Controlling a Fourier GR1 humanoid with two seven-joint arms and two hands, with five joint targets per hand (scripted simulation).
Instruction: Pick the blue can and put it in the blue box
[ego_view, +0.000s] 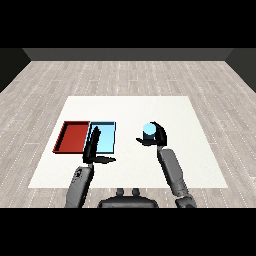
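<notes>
**Can in right hand, tray still to the left**

We see the blue can just right of frame centre, upright, with the right hand curled round it: fingers wrap its far and right sides, thumb reaches across its near side from the right. We cannot tell whether the can rests on the table or is just off it.

The blue tray lies left of centre, touching the red tray on its left. Can and blue tray are well apart.

The left hand sits over the blue tray's lower left edge, fingers straight and pointing up-frame, thumb out to the right, holding nothing.

Risks, as we judge them:
- The left hand covers part of the blue tray; a carry leftward could knock the can against it.
- The trays touch, so overshooting left lands the can in red.
- The can could tip against the tray wall if released too low.
</notes>
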